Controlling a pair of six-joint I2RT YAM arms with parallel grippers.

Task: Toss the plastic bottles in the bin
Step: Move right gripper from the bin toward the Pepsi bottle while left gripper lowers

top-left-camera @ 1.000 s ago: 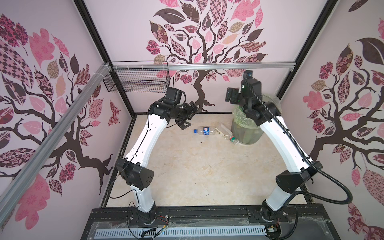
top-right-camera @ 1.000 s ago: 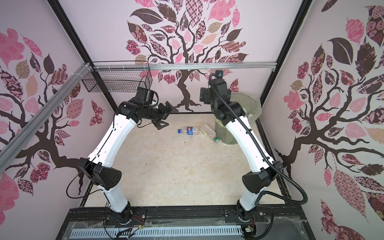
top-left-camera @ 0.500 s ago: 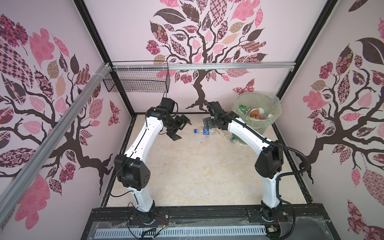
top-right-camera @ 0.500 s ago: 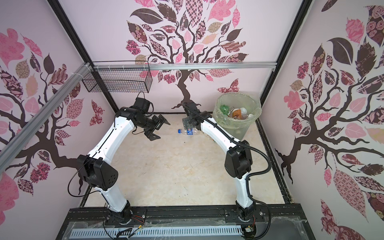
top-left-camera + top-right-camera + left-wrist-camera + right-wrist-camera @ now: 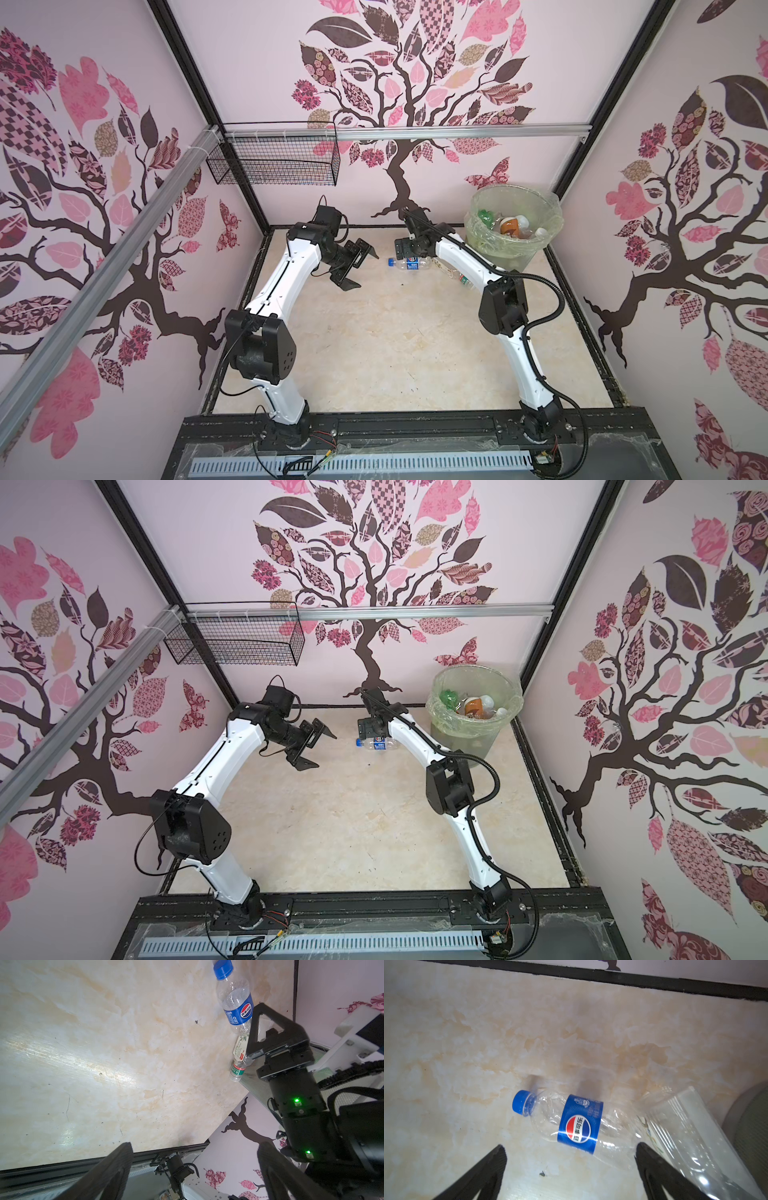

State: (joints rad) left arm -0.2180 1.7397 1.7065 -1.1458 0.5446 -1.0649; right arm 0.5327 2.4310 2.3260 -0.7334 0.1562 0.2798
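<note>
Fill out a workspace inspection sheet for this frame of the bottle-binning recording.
Surface: pale marbled floor, scuffed, a few dark specks.
Job's things: blue-label bottle and a clear bottle lie end to end beside the bin; more bottles already inside it.
Clutter: nothing seen.
Grippers: left gripper jaws wide open, holding nothing, clear of the bottles; right gripper jaws wide open above the blue-label bottle, not gripping.
Cables: black ribbed hose loops off the right arm; thin cable loops below the left arm's elbow.
Surroundings: black wire basket on the back rail; tree-patterned walls.
</note>
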